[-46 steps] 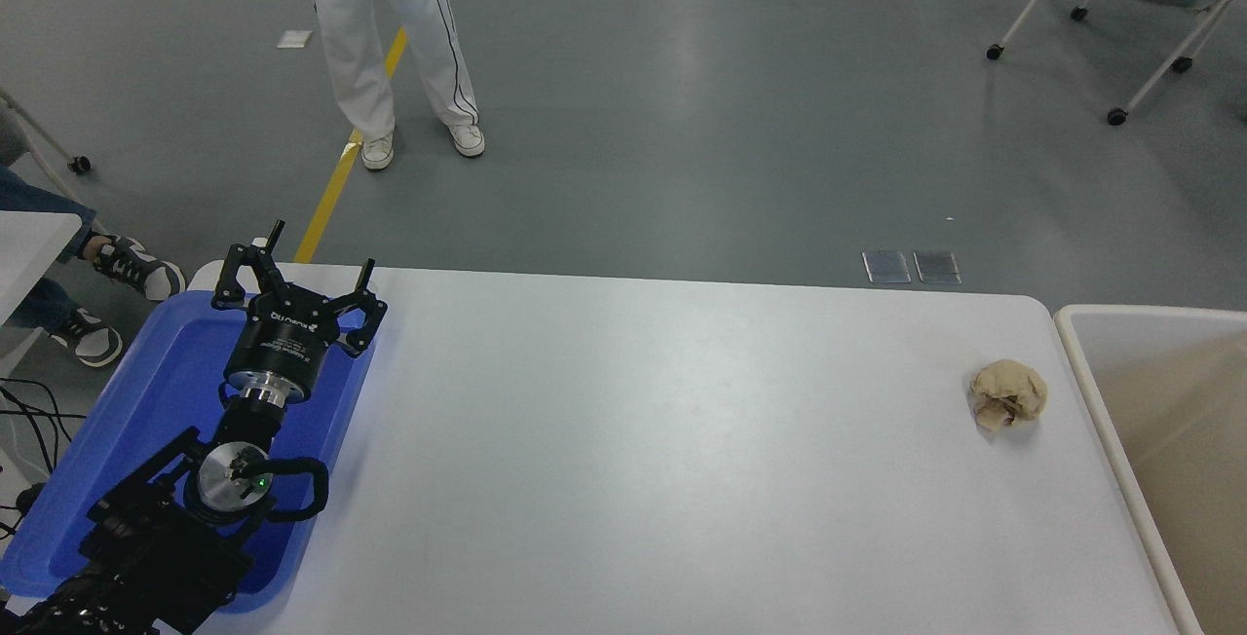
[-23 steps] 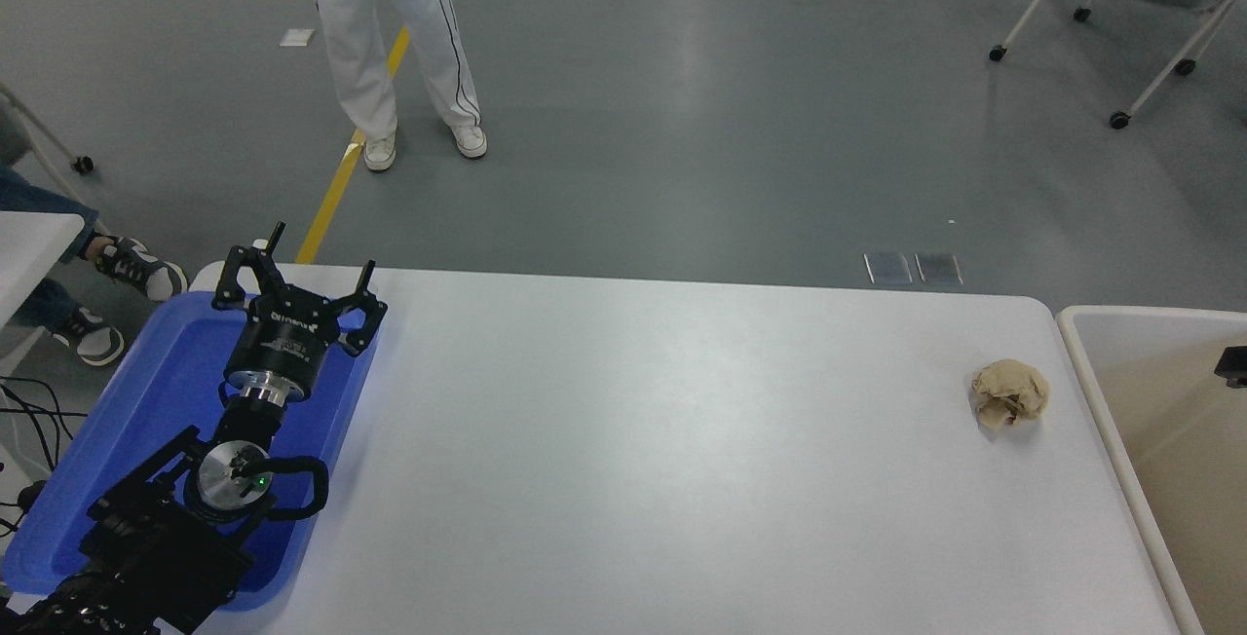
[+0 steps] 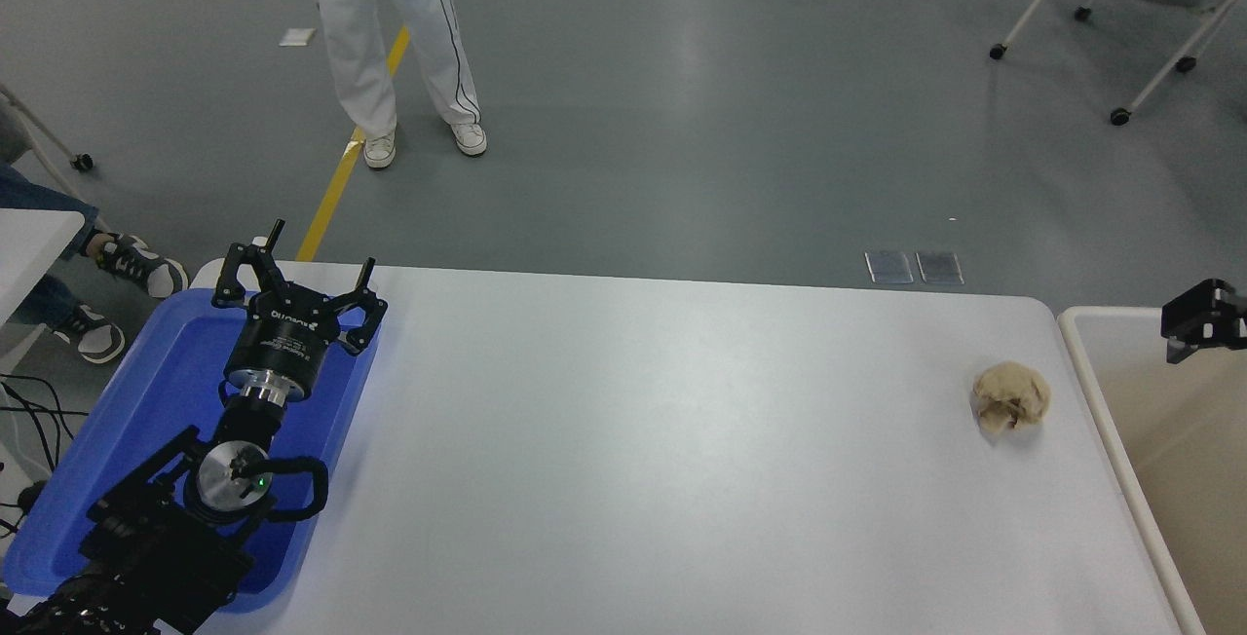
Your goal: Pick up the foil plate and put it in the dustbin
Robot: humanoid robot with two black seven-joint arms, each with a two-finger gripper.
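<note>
No foil plate showed anywhere in the head view: not on the white surface (image 3: 633, 440), not in the blue tray (image 3: 156, 401), and not in the part of the dustbin (image 3: 1081, 362) that the picture took in, so where it lay could not be told. Most of the dustbin's beige inside ran out of the picture at the right, so the plate may have been dropped there already, which would leave the task nearly finished; that was only a judgement. The right tool (image 3: 1204, 321) showed only as a black piece at the right edge, above the dustbin's far corner, and whether its fingers were apart or together could not be told; nothing silver was visible on it. The left tool (image 3: 297, 280) sat parked over the blue tray at the lower left, fingers spread and holding nothing. A crumpled tan paper ball (image 3: 1011, 397) lay on the surface near the dustbin's rim. Beyond the surface lay a grey floor with a yellow line, where a person in white trousers (image 3: 390, 31) stood, and a wheeled frame (image 3: 1140, 21) at the upper right.
</note>
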